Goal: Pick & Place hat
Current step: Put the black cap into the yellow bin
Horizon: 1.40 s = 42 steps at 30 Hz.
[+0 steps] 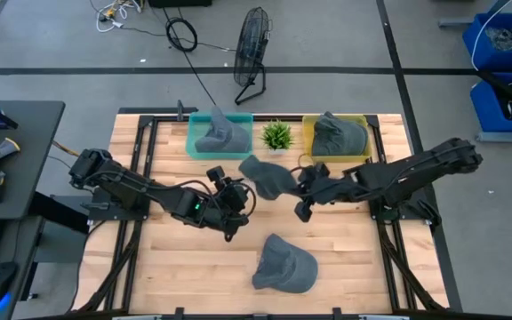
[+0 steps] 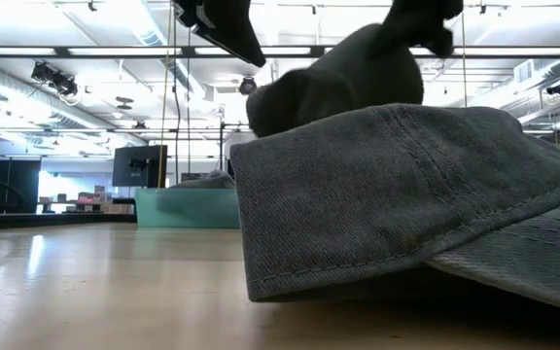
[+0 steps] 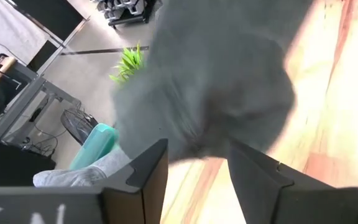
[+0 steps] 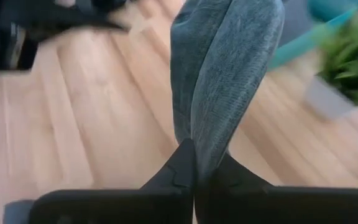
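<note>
The right gripper (image 1: 302,188) holds a grey hat (image 1: 268,176) above the middle of the bench (image 1: 345,258), nearer its back edge than its front. In the right wrist view its fingers are pinched together on a fold of the fabric (image 4: 222,68), and the rest of the hat hangs from them clear of the wood. The left gripper (image 1: 235,206) sits just beside the hanging hat, on the side of the bench's left edge. Its fingers (image 3: 145,171) stand apart with nothing between them, and the hat fills the space in front of them.

Judging by how things lie, the task is partly done. A teal bin (image 1: 218,135) at the back edge, left of centre, has a grey hat (image 1: 221,136) in it. A yellow bin (image 1: 336,135) at the back edge, right of centre, also has a hat (image 1: 336,133) in it. A small green plant (image 1: 277,135) stands between the two bins. The lifted hat is picked but not yet placed, and which bin it is meant for cannot be told. One more hat (image 1: 284,264) lies flat on the wood near the front edge, around the middle, untouched, so at least one further pick and place seems left after this one.

No brand, label or readable writing shows on the hats, the bins or the bench. Some pale marks show on the left wrist's housing, too cut off to read.
</note>
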Tool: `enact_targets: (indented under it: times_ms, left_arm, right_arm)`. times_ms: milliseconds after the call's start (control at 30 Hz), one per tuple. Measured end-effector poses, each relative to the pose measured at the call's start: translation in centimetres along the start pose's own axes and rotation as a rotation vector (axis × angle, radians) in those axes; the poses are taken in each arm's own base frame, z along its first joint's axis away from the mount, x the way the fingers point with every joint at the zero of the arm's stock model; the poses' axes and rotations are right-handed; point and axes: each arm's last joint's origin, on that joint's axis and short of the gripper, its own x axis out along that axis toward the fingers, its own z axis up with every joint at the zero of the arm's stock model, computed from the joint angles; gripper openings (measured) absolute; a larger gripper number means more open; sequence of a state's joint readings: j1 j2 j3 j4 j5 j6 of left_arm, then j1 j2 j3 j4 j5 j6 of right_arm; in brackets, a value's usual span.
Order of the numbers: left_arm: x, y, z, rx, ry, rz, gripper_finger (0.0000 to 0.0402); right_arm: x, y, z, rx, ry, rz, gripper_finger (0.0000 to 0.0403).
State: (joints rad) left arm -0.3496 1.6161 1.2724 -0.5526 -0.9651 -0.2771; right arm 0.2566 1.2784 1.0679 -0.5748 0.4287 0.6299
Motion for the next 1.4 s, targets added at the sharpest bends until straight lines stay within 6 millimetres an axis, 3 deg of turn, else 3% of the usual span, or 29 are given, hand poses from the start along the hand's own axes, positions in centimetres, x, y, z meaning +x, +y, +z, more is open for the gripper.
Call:
enact_targets:
  times_ms: [167, 367, 500, 633, 1000, 1167, 1400]
  left_arm:
    - [0.0, 0.0, 0.0, 0.0, 0.0, -0.001, 0.0169]
    - [0.0, 0.0, 0.0, 0.0, 0.0, -0.001, 0.017]
    - [0.0, 0.0, 0.0, -0.001, 0.0, -0.001, 0.017]
    - [0.0, 0.0, 0.0, -0.001, -0.001, -0.001, 0.017]
    - [0.0, 0.0, 0.0, -0.002, -0.001, -0.001, 0.0169]
    - [0.0, 0.0, 0.0, -0.002, -0.001, -0.001, 0.0169]
    - [0.0, 0.0, 0.0, -0.002, -0.001, -0.001, 0.0169]
  right_arm:
    - [-4.3, -2.3, 0.7, 0.053, -0.083, -0.023, 0.0011]
    - [-9.8, -7.5, -0.6, 0.128, -0.123, -0.261, 0.0011]
    - [-12.3, -10.9, -2.4, 0.232, -0.125, -0.465, 0.0011]
    - [-13.5, -12.3, -3.2, 0.304, -0.126, -0.52, 0.0013]
    - [-13.0, -12.5, -3.0, 0.3, -0.124, -0.529, 0.0013]
    - [-10.7, -12.4, -4.0, 0.301, -0.103, -0.525, 0.0013]
    - [-6.3, -13.5, -6.8, 0.332, -0.087, -0.607, 0.0013]
